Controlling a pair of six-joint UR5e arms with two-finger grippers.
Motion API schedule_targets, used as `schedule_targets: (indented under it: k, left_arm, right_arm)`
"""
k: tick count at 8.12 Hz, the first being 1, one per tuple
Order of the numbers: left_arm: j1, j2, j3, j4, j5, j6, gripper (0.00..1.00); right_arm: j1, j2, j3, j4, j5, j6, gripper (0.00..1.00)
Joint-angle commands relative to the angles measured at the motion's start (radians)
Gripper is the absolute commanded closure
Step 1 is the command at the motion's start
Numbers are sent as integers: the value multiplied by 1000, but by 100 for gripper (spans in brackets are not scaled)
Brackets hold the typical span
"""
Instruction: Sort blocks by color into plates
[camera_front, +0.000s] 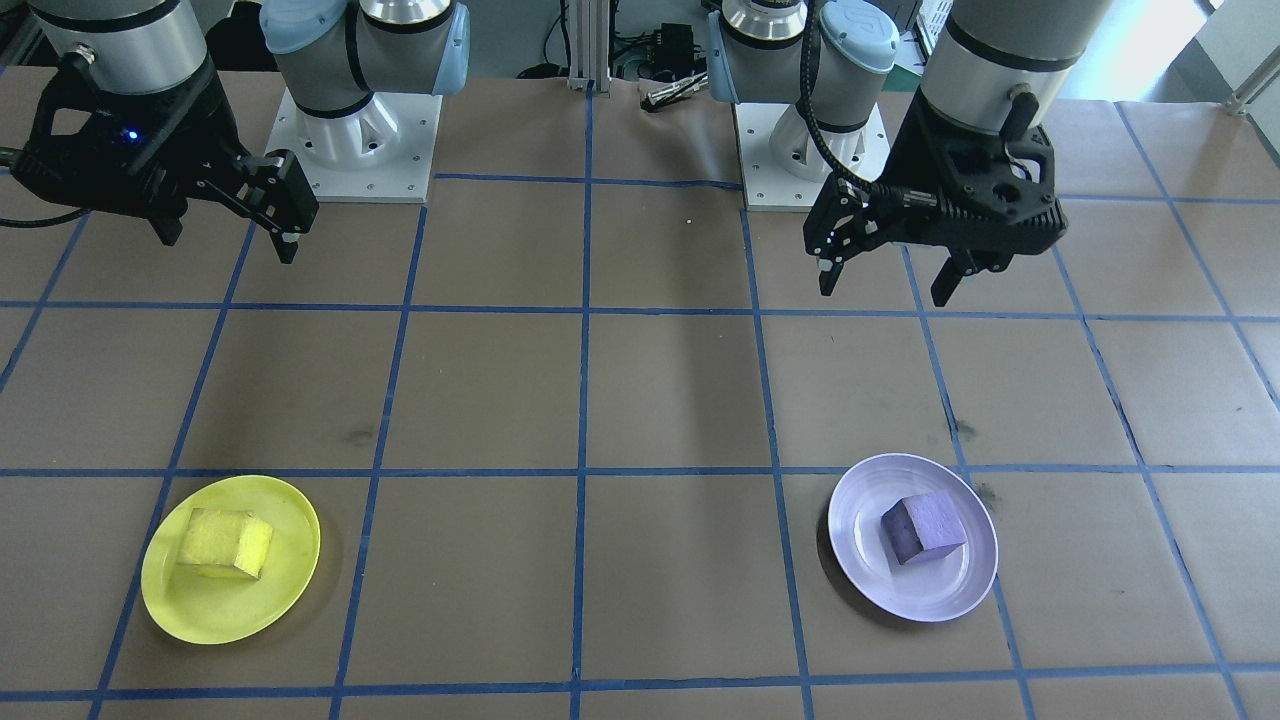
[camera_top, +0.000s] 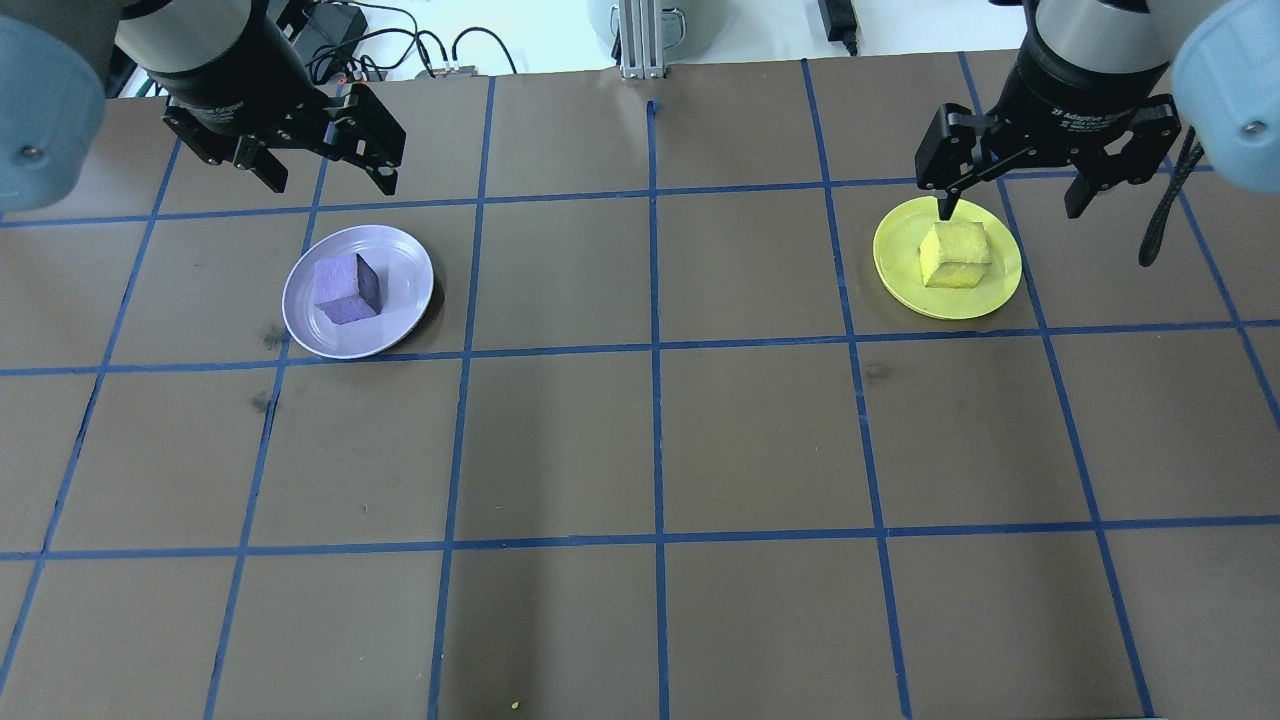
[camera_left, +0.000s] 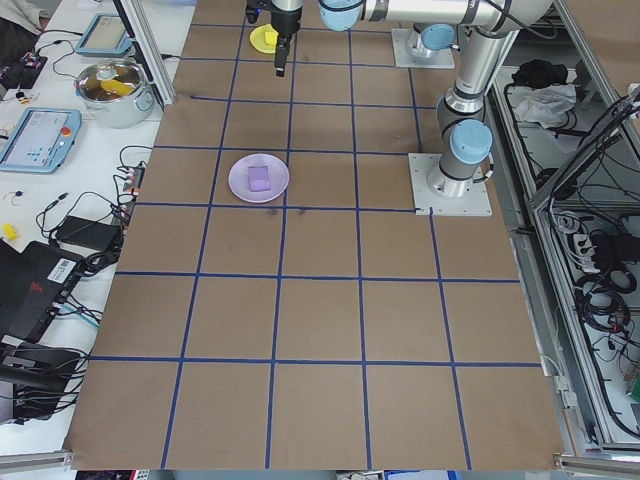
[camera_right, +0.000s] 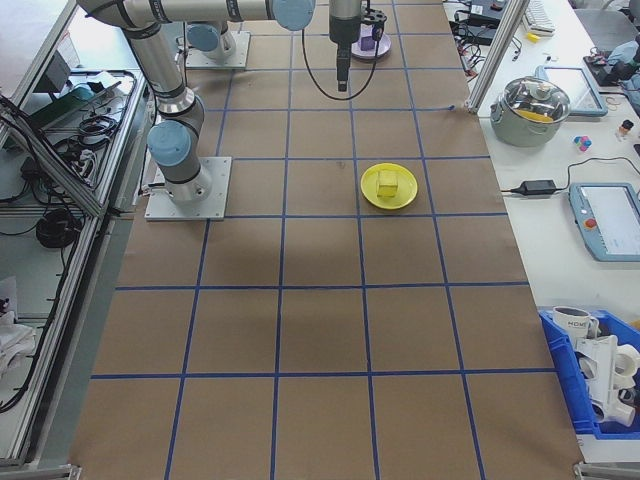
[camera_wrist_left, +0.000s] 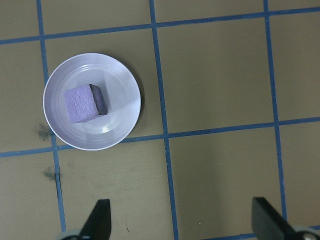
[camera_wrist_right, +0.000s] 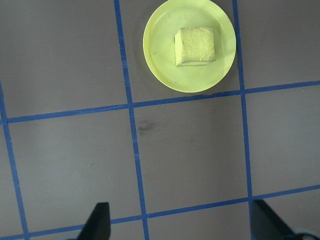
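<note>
Nearest the front-facing camera, the yellow block (camera_front: 226, 543) sits inside the yellow plate (camera_front: 170, 605), a little toward the plate's robot-side rim, and the purple block (camera_front: 922, 527) sits near the middle of the lavender plate (camera_front: 945, 598). Both plates lie on the paper-covered bench (camera_front: 660, 400) near the edge farthest from the robot, well apart from each other, the yellow one toward the robot's right end and the lavender one toward its left end.

Each gripper hangs above the bench on the robot's side of its plate, clear of plate and block. The right gripper (camera_front: 232, 240) has its jaws spread wide with nothing between them; in its wrist view the yellow block (camera_wrist_right: 195, 46) and yellow plate (camera_wrist_right: 160, 60) lie at the top, far from the two fingertips (camera_wrist_right: 100, 220) at the bottom edge. The left gripper (camera_front: 886, 282) is likewise spread wide and holds nothing; its wrist view shows the purple block (camera_wrist_left: 84, 103) on the lavender plate (camera_wrist_left: 120, 130), up and to the left of the fingertips (camera_wrist_left: 100, 220).

Blue tape lines (camera_front: 585, 400) divide the bench into squares.
</note>
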Motion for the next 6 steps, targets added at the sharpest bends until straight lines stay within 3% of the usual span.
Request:
schedule_targets:
  k: [1, 6]
  left_arm:
    - [-6, 106, -101, -8, -6, -55, 0]
    - [-3, 122, -114, -9, 8, -61, 0]
  right_arm:
    - [-1, 0, 0, 0, 0, 0, 0]
    - [1, 0, 0, -3, 0, 0, 0]
